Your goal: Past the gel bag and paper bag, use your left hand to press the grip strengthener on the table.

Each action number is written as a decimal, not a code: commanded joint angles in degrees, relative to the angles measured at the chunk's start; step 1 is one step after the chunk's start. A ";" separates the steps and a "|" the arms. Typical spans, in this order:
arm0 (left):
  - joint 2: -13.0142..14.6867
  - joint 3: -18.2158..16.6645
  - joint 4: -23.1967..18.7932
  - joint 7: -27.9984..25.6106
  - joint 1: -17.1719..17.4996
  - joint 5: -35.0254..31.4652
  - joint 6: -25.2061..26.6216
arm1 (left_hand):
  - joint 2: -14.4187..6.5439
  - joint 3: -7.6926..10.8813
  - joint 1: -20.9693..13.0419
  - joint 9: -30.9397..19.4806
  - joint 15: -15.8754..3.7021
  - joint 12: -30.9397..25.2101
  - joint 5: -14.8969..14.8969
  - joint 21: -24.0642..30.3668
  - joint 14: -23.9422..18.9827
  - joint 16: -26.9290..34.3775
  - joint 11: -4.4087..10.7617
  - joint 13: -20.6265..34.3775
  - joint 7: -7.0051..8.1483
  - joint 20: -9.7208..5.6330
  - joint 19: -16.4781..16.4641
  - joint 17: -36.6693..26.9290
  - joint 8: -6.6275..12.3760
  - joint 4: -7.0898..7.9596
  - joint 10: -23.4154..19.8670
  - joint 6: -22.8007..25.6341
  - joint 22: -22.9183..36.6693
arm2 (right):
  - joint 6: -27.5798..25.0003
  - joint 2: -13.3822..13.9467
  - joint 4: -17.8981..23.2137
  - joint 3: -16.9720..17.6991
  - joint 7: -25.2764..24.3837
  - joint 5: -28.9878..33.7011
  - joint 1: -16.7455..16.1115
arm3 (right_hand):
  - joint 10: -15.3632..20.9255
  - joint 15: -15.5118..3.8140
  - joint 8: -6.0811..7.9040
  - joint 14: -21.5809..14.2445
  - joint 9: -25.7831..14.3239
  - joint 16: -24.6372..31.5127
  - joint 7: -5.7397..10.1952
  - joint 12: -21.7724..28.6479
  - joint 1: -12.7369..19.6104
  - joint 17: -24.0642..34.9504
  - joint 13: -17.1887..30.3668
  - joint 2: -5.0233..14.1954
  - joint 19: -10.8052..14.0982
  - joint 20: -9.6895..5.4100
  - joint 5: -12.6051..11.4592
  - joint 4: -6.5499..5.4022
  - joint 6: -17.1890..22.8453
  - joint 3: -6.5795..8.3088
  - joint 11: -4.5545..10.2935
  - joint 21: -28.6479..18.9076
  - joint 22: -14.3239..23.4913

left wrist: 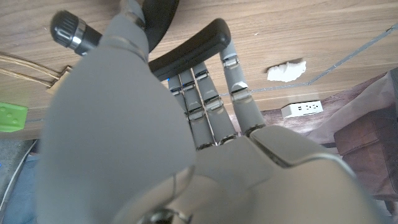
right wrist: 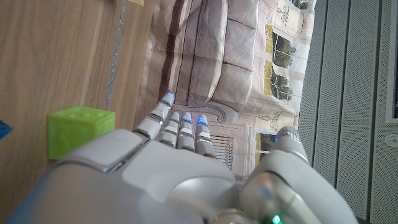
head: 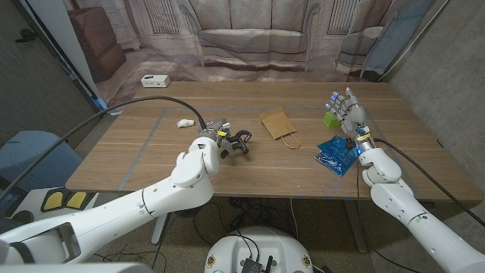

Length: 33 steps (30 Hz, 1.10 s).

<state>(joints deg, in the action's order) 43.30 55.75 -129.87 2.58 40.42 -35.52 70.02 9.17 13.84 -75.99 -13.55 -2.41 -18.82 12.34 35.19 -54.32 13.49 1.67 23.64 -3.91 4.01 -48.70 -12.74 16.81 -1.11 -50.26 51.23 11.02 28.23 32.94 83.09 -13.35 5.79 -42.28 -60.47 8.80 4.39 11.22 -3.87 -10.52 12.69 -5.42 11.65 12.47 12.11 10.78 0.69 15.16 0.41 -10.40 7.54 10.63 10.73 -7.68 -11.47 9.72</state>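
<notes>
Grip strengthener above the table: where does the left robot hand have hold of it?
On the black padded handles of the grip strengthener. It is held just above the table with its handles splayed apart; in the left wrist view the left robot hand already has its fingers closed over one curved handle.

My arms are glossy white rounded shells, each trailed by a black cable. My left robot hand (left wrist: 186, 124) is matte grey with segmented metallic fingers (left wrist: 239, 93). My right robot hand (head: 350, 112) is grey, with blue-lit fingertips (right wrist: 185, 117).
</notes>
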 commanded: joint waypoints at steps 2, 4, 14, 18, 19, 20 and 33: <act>2.49 4.36 -0.72 -0.22 -4.72 4.05 2.18 | -14.98 12.02 -9.36 -1.51 -4.14 0.73 0.21 0.47 -3.65 -0.39 -0.23 0.45 0.06 -6.86 -6.01 -0.52 -0.54 -7.22 0.44 1.32 0.15 | -0.10 -0.11 0.14 0.09 -0.26 -0.20 -0.30 | 0.50 0.37 -0.11 -0.37 -0.11 -0.09 -0.04 -0.06 0.42 0.28 0.31 0.09 0.55 0.14 -0.28 -0.10 0.37 -0.23 -0.17 0.20 0.17; 2.78 4.88 -0.82 -0.37 -5.28 4.65 2.38 | -14.90 11.89 -8.87 -1.48 -4.01 0.93 0.18 0.46 -3.28 -0.56 -0.18 0.32 -0.08 -6.63 -5.54 -0.44 -0.63 -7.08 0.52 1.30 0.16 | 0.02 -0.15 0.04 0.08 -0.19 -0.18 -0.30 | 0.52 0.34 -0.11 -0.38 -0.11 -0.09 -0.04 -0.06 0.43 0.28 0.31 0.09 0.56 0.14 -0.28 -0.10 0.38 -0.23 -0.14 0.20 0.17; 4.43 8.52 -1.52 -0.35 -9.15 7.03 4.34 | -14.67 11.40 -5.93 -1.25 -2.83 2.62 0.10 0.29 0.99 -2.10 -1.10 0.53 -0.69 -5.04 -1.56 0.20 -2.50 -6.70 3.22 -1.81 0.20 | -0.08 -0.20 0.13 0.02 -0.23 -0.20 -0.32 | 0.55 0.31 -0.09 -0.39 -0.11 -0.11 -0.01 -0.06 0.44 0.29 0.31 0.09 0.57 0.15 -0.28 -0.10 0.45 -0.27 -0.08 0.21 0.17; 4.91 9.07 -1.82 -1.46 -9.60 7.87 4.65 | -14.56 11.10 -4.54 -1.18 -2.38 3.23 -0.02 0.33 2.11 -2.36 -1.34 0.65 -0.56 -4.66 -0.64 0.40 -3.09 -6.29 4.35 -2.84 0.18 | 0.06 -0.20 -0.07 -0.09 -0.13 0.05 -0.10 | 0.55 0.30 -0.10 -0.39 -0.11 -0.12 -0.06 -0.07 0.45 0.29 0.31 0.09 0.57 0.13 -0.28 -0.09 0.43 -0.28 -0.06 0.22 0.17; 5.00 9.18 -1.86 -1.78 -9.67 8.06 4.71 | -14.56 11.09 -4.28 -1.15 -2.20 3.36 -0.04 0.29 2.58 -2.47 -1.22 0.70 -0.59 -4.53 -0.23 0.46 -3.23 -6.29 4.56 -3.07 0.16 | 0.11 -0.24 -0.12 -0.09 -0.11 0.05 -0.07 | 0.57 0.30 -0.10 -0.40 -0.11 -0.13 -0.04 -0.06 0.45 0.29 0.31 0.09 0.56 0.14 -0.28 -0.09 0.44 -0.29 -0.06 0.22 0.17; 5.11 9.30 -1.89 -2.10 -9.75 8.22 4.69 | -14.62 11.15 -4.14 -1.14 -2.08 3.47 -0.03 0.18 2.92 -2.53 -1.26 0.74 -0.62 -4.26 0.32 0.51 -3.33 -6.34 4.74 -3.20 0.15 | 0.03 -0.28 -0.09 -0.08 -0.14 -0.06 -0.06 | 0.57 0.29 -0.10 -0.39 -0.11 -0.13 -0.02 -0.07 0.45 0.29 0.31 0.10 0.56 0.14 -0.28 -0.09 0.42 -0.29 -0.06 0.22 0.17; 6.07 9.33 -2.21 -5.07 -9.96 11.13 4.22 | -13.84 10.63 -1.53 -0.91 -0.94 4.81 -0.23 0.15 5.84 -2.80 -1.55 0.53 -0.75 -3.46 2.39 0.97 -4.48 -6.19 6.60 -5.32 -0.05 | 0.24 -0.27 0.16 -0.01 -0.44 0.16 -0.14 | 0.57 0.37 -0.12 -0.41 -0.12 -0.16 -0.05 -0.09 0.46 0.30 0.31 0.11 0.58 0.13 -0.28 -0.09 0.39 -0.34 -0.10 0.23 0.17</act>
<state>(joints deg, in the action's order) 48.36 64.47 -131.75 -0.54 31.26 -26.68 74.33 3.90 13.84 -70.71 -14.18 -3.46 -14.35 12.31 35.39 -48.86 10.79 0.20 24.15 -4.60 1.24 -45.94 -11.71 12.53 -1.11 -44.09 46.52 10.90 28.31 32.72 83.08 -13.40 5.65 -42.24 -60.58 8.80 4.39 11.22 -3.87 -10.52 12.69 -5.42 11.65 12.47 12.11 10.78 0.69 15.16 0.41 -10.40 7.37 10.63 10.56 -7.68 -11.22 9.72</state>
